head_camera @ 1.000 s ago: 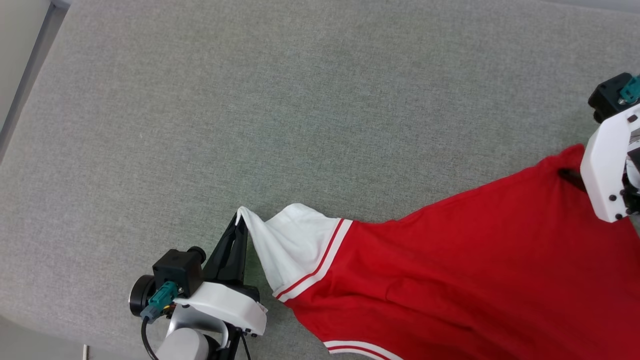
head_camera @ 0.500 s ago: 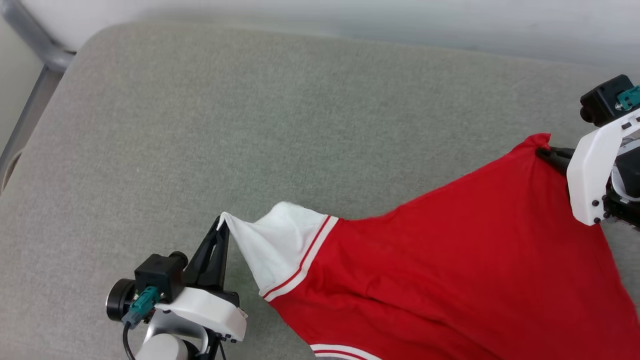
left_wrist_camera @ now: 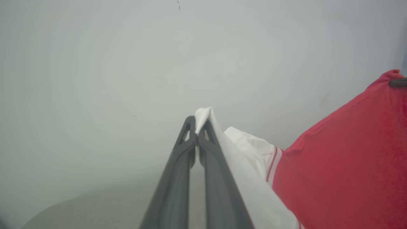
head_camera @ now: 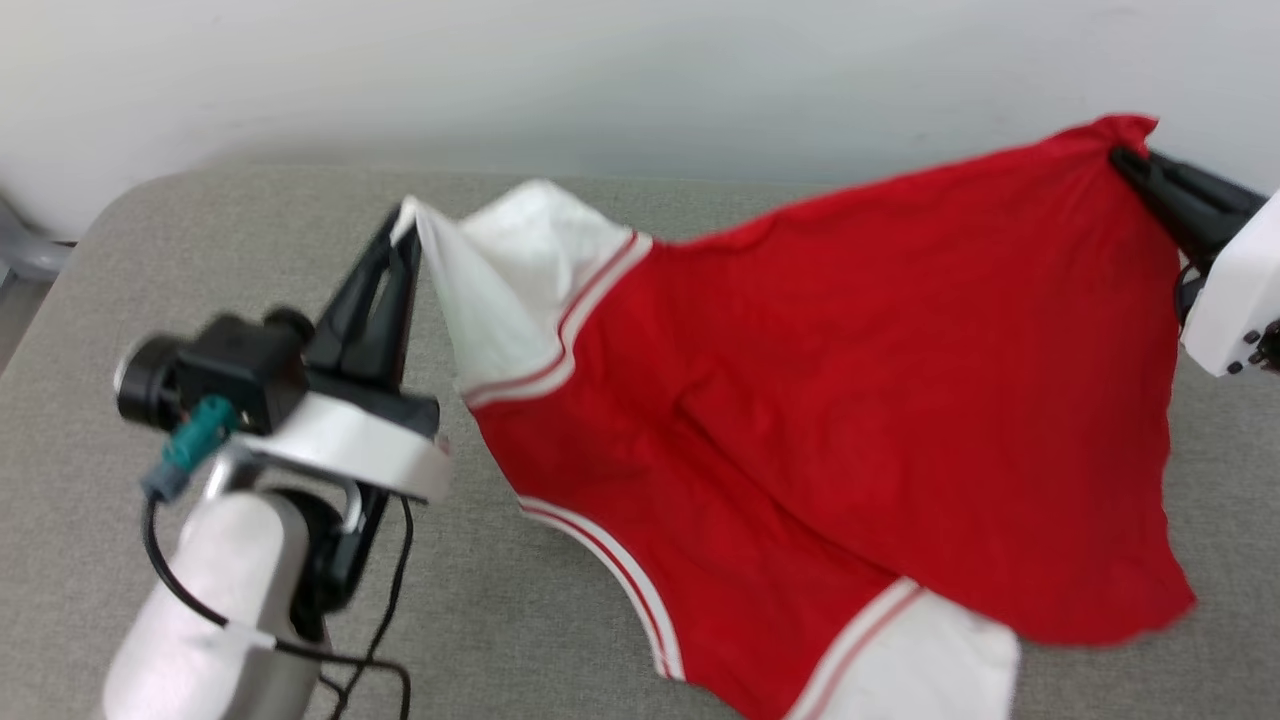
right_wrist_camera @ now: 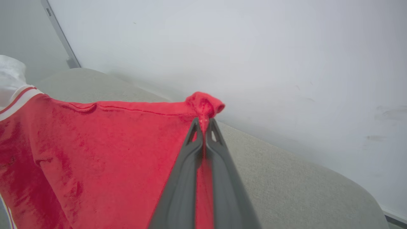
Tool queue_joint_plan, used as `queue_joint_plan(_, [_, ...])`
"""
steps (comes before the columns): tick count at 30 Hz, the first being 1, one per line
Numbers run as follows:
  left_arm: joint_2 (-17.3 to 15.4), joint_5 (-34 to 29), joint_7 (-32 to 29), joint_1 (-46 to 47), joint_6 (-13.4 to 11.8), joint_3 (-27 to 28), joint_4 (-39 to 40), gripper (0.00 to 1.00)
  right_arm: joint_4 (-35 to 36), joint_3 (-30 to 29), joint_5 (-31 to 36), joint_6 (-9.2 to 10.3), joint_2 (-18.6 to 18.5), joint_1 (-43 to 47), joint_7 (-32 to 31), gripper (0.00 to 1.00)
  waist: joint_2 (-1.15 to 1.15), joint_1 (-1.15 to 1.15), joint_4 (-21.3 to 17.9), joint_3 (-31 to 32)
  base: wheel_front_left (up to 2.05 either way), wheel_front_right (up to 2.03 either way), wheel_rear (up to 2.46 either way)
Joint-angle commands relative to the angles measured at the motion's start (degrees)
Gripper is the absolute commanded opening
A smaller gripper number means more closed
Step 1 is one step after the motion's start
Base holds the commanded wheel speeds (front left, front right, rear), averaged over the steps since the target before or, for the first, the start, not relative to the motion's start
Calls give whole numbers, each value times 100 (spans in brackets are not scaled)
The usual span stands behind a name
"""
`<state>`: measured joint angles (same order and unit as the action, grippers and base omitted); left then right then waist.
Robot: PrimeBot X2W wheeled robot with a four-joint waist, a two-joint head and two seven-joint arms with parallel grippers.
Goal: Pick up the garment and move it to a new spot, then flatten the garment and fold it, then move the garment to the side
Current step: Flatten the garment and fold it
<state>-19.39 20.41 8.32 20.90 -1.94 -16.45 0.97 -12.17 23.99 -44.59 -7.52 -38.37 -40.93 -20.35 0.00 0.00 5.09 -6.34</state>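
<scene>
While between both claws [head_camera: 405, 214] [head_camera: 1120, 154], garment [head_camera: 820, 350] taut.

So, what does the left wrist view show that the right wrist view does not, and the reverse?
Left wrist view, not the right one: the left gripper, shut on the tip of the white sleeve.

Right wrist view, not the left one: a metal bar at the top left.

Both: the red jersey hanging stretched, its sleeve with striped trim, the pale wall, some grey pad, and the right gripper shut on a red corner. In the left wrist view just its dark tip is seen, at the right edge.
</scene>
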Motion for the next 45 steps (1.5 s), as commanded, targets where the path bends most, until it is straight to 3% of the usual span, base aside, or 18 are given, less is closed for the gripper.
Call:
queue_joint_plan(1, [-79, -35, -86, 380, 53, 40, 93, 0, 126, -201, 111, 7, 122, 39, 101, 0, 0, 0, -108, 97, 0, 0, 0])
queue_joint_plan(12, [-242, -102, -527, 2217, 352, 72, 135, 0, 754, -1132, 614, 7, 544, -326, 70, 0, 0, 0, -282, -40, 0, 0, 0])
queue_joint_plan(23, [-192, -203, -697, 4194, 608, -15, -448, 0, 801, -1578, 969, 7, 763, -1489, -394, 0, 0, 0, -252, -911, 0, 0, 0])
queue_joint_plan(36, [-248, -185, -532, 7020, 886, -182, -2132, 0, -323, -1351, 1526, 7, 811, -4182, -534, 0, 0, 0, -230, -2284, 0, 0, 0])
queue_joint_plan(45, [-234, -150, -87, 8295, 916, -392, -3346, 0, -1516, -998, 1727, 7, 963, -5623, 3, 0, 0, 0, -208, -2588, 0, 0, 0])
